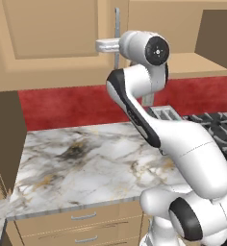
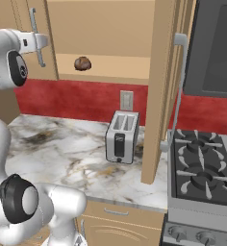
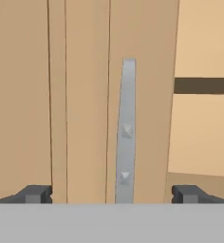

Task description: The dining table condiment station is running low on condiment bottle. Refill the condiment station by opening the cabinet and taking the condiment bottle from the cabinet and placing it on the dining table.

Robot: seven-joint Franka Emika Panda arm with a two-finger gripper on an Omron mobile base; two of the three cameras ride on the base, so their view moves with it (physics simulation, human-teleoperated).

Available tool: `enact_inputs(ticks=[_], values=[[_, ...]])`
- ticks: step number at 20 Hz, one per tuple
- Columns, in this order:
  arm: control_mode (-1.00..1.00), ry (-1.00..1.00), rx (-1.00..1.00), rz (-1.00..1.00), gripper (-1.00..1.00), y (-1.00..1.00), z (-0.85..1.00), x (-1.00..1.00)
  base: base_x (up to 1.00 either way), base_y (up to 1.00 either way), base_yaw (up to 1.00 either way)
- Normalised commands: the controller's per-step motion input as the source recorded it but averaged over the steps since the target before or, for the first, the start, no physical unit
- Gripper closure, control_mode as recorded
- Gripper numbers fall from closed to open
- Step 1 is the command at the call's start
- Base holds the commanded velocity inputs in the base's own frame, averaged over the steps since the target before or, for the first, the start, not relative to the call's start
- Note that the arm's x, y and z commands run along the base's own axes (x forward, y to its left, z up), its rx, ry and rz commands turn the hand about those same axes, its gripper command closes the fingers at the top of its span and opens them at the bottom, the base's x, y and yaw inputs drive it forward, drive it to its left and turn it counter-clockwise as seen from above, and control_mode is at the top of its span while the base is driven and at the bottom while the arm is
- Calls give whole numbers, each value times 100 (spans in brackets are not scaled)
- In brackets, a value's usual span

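Observation:
The cabinet (image 1: 48, 29) is light tan wood with recessed panel doors. Its left door (image 3: 85, 95) is shut, and its long silver bar handle (image 3: 126, 133) stands upright straight ahead in the hand view. My gripper (image 3: 111, 194) is open, its two dark fingertips spread to either side of that handle and apart from it. From the base views the gripper (image 1: 116, 48) (image 2: 37, 43) is raised right at the handle (image 2: 34, 29). The right door (image 2: 158, 96) is swung out, showing a shelf (image 1: 192, 65). The condiment bottle and the dining table are out of view.
A small brown round thing (image 2: 82, 63) lies on the open shelf. Below are a marble counter (image 1: 86, 158), a silver toaster (image 2: 121, 137), a wall outlet (image 2: 126, 100) and a gas stove (image 2: 202, 173). Tan drawers (image 1: 81, 218) run under the counter.

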Motion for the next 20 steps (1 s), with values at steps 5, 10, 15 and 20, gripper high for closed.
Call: enact_inputs(ticks=[5,10,15,20], values=[[-100,0,0,-2,-100,0,0,34,0,0,0],[-100,0,0,-5,-100,0,0,27,0,0,0],[-100,0,0,-4,100,0,0,26,0,0,0],[-100,1,0,-5,100,5,0,26,0,0,0]])
